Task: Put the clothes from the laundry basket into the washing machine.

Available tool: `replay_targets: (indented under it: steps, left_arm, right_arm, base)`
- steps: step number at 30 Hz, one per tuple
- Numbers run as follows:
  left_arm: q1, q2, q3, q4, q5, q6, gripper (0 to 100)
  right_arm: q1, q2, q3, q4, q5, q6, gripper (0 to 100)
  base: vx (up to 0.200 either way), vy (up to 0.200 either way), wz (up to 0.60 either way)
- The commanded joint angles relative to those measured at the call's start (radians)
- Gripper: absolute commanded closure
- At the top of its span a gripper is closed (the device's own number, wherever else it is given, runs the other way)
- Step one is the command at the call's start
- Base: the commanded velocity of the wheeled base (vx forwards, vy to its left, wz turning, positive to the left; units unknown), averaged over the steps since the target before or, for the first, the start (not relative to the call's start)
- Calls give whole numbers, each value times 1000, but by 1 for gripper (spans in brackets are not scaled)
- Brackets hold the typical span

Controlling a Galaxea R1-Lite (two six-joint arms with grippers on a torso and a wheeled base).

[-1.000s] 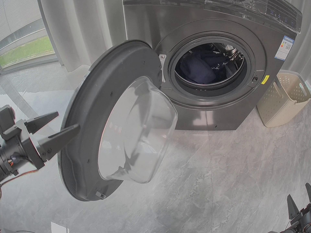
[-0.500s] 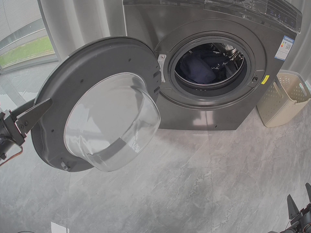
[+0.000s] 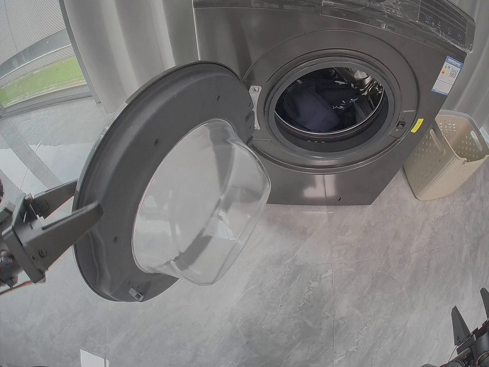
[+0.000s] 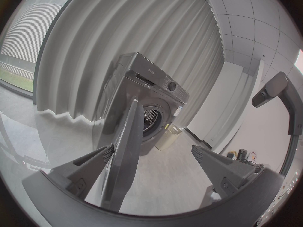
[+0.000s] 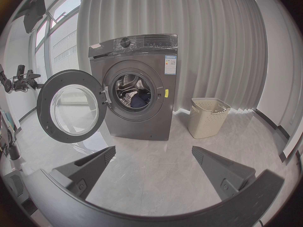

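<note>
My left end effector (image 3: 84,198) is spread wide, with the open door (image 3: 168,179) rim between its fingers. Dark clothes (image 3: 310,110) sit in the washing machine (image 3: 316,184) drum, well apart from it. Right end effector (image 5: 152,148) is wide too and empty, far from the laundry basket (image 3: 438,174).

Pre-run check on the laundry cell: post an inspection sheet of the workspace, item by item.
Surface: floor, grey glossy tiles.
Job's things: washing machine with its door swung open; dark clothes in the drum; laundry basket on the floor to the robot's right of the machine, no clothes seen above its rim.
Clutter: nothing seen near the machine.
Grippers: left pincer open, one finger either side of the door's outer edge; right pincer open, holding nothing, well above the floor.
Cables: thin wire below the left pincer's wrist.
Surroundings: curtain behind the machine; window beyond it on the left.
</note>
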Motion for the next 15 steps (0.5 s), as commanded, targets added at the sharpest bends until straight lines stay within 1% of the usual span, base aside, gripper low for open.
replay_targets:
  steps: [1,4,6,7,9,11,12,13,14,15]
  left_arm:
    - [-123,-91,17,67,7,-11,0]
    - [-111,-96,0,102,11,-12,0]
    - [-83,-85,-23,101,47,-12,0]
    - [-51,-76,-43,99,84,-12,0]
    - [7,-51,-74,87,130,-15,0]
    - [55,-31,-103,82,145,-17,0]
    - [87,-15,-112,81,145,-17,0]
    - [93,-12,-113,81,145,-15,0]
    - [121,7,-112,79,146,-12,0]
    - [124,8,-110,79,146,-11,0]
  right_arm:
    - [0,-16,18,0,1,-2,0]
    - [0,-16,18,0,1,-2,0]
    - [0,-16,18,0,1,-2,0]
    - [0,-16,18,0,1,-2,0]
    - [0,-16,18,-2,1,-2,0]
    - [0,-16,18,-2,1,-2,0]
    - [0,-16,18,0,1,-2,0]
    - [0,-16,18,-2,1,-2,0]
    - [0,-16,18,0,1,-2,0]
    - [0,-16,18,-2,1,-2,0]
  base:
    - [0,0,0]
    - [0,0,0]
    - [0,0,0]
    - [0,0,0]
    - [0,0,0]
    - [0,0,0]
    - [0,0,0]
    - [0,0,0]
    - [0,0,0]
    - [0,0,0]
